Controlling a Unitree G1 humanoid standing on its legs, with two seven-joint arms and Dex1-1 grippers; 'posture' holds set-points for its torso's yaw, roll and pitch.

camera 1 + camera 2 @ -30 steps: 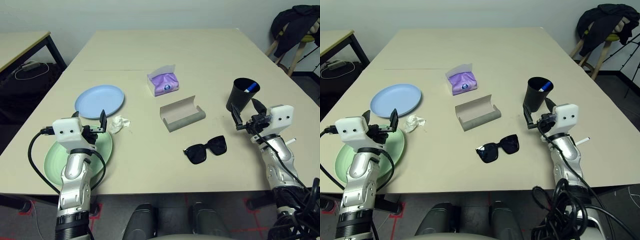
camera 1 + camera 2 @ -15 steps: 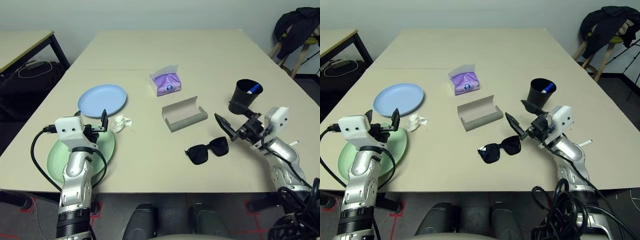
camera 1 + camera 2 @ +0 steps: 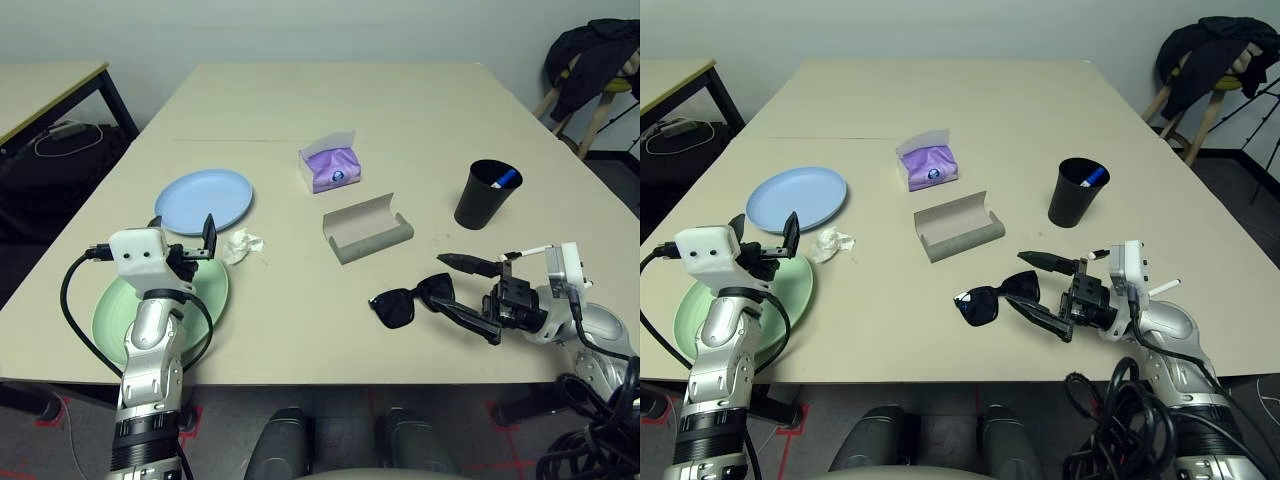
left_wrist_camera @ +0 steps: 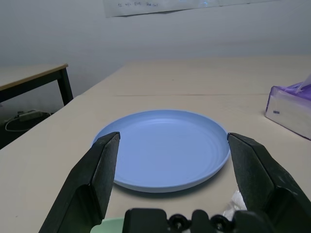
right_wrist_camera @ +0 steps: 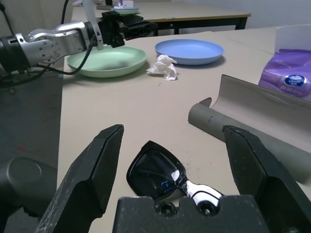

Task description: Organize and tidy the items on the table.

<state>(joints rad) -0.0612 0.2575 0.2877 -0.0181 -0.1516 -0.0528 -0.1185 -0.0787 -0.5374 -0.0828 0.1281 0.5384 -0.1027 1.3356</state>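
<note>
Moved: right gripper (image 3: 1038, 285) has swung round from beside the black cup (image 3: 1076, 192) to point across the table (image 3: 420, 110) at the black sunglasses (image 3: 996, 297); left arm unchanged.
Right gripper: fingers spread wide, empty; the sunglasses lie between the fingertips, not yet touched as far as can be seen.
Left gripper (image 3: 182, 236): wide open, empty, poised over the mint green plate (image 3: 115, 312).
Sunglasses: nearest item, at 6 o'clock from the grey glasses case (image 3: 366, 229). Judged light, rigid, slick on the lenses, with hinges that could fold; the bridge or a thick frame rim looks the safest hold.
Glasses case: open, mid-table, likely the sunglasses' destination.
Crumpled white tissue (image 3: 240, 245): at 9 o'clock from the case, beside the green plate; soft, nearly weightless.
Pale blue plate (image 3: 200, 199): at 12 o'clock from the green plate; stiff, stackable.
Black cup: at 3 o'clock from the case, a blue-capped marker (image 3: 504, 179) inside.
Purple tissue pack (image 3: 328, 165): farthest, at 12 o'clock from the case.
</note>
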